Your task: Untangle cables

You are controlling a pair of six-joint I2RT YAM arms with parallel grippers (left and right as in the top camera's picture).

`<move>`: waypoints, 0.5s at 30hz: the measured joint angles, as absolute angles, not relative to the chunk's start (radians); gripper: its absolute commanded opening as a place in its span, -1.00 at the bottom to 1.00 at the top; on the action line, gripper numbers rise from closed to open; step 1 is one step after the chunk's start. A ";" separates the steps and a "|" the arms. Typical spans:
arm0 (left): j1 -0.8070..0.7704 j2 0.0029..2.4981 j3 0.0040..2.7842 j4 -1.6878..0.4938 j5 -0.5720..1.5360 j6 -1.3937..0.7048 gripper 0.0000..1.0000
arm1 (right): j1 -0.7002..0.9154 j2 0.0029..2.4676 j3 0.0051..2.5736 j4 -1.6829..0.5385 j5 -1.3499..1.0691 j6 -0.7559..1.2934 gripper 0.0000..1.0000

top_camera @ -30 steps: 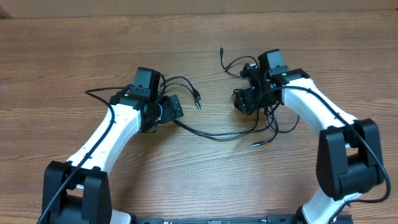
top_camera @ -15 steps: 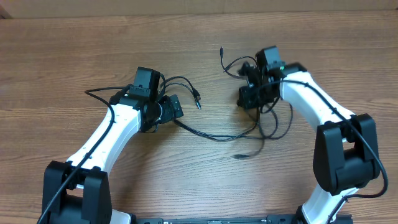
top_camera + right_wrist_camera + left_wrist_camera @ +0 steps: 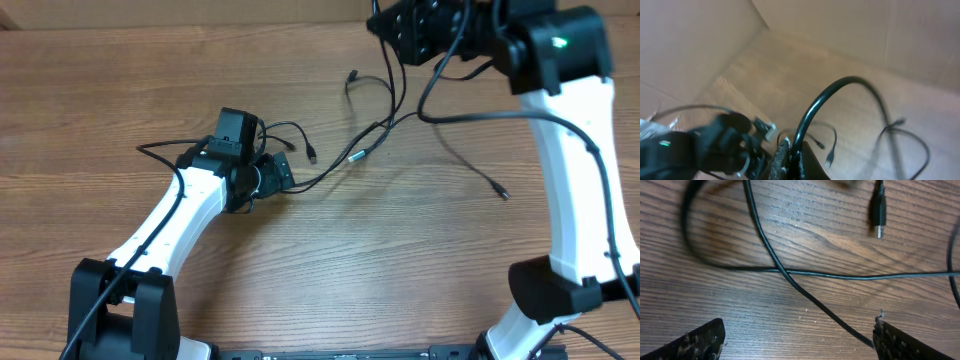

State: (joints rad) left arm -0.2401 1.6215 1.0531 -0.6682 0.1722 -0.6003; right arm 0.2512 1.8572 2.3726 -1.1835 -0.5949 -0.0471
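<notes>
Several thin black cables hang in loops from my right gripper, which is raised high over the far side of the table and shut on one cable that arches out of its jaws. Loose plug ends lie on the wood, one in the middle and one to the right. One strand runs from the bundle to my left gripper, which stays low over the table. In the left wrist view that gripper is open over two crossing cables. One strand passes beneath its right finger. A plug lies beyond.
The wooden table carries only the cables and arms. A brown cardboard wall stands along the far edge, close to the raised right gripper. The arm's own thicker black cable loops beside the right arm.
My right gripper has shut on a cable and risen toward the far edge, dragging the bundle and its plug ends up and apart. The left arm has not moved.
</notes>
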 measured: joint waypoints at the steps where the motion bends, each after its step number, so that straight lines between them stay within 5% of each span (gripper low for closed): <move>1: -0.240 1.621 1.053 -0.668 0.172 -0.600 0.88 | 0.251 1.851 2.391 -1.188 -0.595 -0.044 -0.93; 8: -0.240 1.621 1.053 -0.665 0.172 -0.600 0.92 | 0.251 1.838 2.420 -1.309 -0.516 -0.029 -0.92; 15: -0.240 1.621 1.053 -0.666 0.173 -0.599 0.94 | 0.251 1.840 2.397 -1.571 -0.120 0.000 -0.92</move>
